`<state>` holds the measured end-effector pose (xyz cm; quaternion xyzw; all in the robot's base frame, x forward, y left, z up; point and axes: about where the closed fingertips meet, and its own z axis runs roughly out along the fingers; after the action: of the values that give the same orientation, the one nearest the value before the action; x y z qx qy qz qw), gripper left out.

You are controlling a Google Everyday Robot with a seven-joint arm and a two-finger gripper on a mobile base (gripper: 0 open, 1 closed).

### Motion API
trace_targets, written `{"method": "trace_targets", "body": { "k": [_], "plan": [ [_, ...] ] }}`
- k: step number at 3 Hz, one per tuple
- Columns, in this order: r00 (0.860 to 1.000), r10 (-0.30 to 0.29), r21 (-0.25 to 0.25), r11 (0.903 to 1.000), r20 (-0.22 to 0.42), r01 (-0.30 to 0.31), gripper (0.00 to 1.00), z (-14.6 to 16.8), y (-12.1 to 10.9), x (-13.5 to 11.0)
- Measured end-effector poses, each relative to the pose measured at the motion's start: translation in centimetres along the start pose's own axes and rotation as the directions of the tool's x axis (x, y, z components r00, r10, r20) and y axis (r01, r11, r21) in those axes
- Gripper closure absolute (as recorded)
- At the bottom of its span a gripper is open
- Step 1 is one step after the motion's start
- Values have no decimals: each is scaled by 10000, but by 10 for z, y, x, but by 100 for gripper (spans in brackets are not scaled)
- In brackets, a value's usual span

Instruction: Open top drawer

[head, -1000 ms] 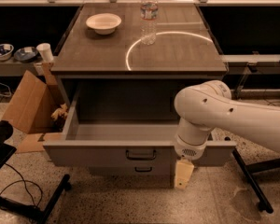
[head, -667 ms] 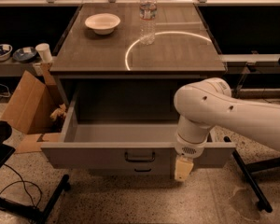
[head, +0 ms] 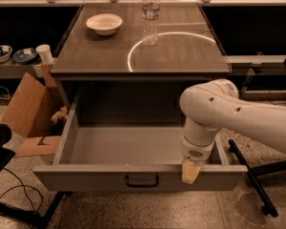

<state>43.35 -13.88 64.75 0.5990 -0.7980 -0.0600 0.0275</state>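
The top drawer (head: pixel 100 178) is a wide grey metal drawer pulled far out of the cabinet. Its plain grey interior (head: pixel 128 144) is bare. Its dark rectangular pull handle (head: pixel 141 180) sits in the middle of the front panel. My gripper (head: pixel 190 171) hangs from the white arm (head: pixel 229 113) and rests at the top edge of the front panel, right of the handle. The arm's wrist is left of the drawer's right front corner. The lower drawers are hidden behind the open front panel.
On the cabinet top (head: pixel 181 56) stand a white bowl (head: pixel 104 23) and a water bottle (head: pixel 150 15). A cardboard box (head: pixel 28 109) lies at the left, and a dark chair base (head: pixel 252 175) stands at the right. Cables (head: pixel 14 194) lie on the floor at the lower left.
The drawer has slid further out toward the camera, and the gripper stayed about where it was. The lower drawer front below it no longer shows.
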Motion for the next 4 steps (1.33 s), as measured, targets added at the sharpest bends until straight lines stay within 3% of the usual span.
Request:
{"method": "trace_targets", "body": {
  "k": [1, 2, 4],
  "plan": [
    [9995, 274, 150, 9995, -186, -271, 100, -7, 26, 15],
    [9993, 310, 167, 9994, -210, -307, 100, -5, 29, 16],
    [9964, 723, 128, 9973, -437, -718, 100, -7, 57, 26]
  ]
}}
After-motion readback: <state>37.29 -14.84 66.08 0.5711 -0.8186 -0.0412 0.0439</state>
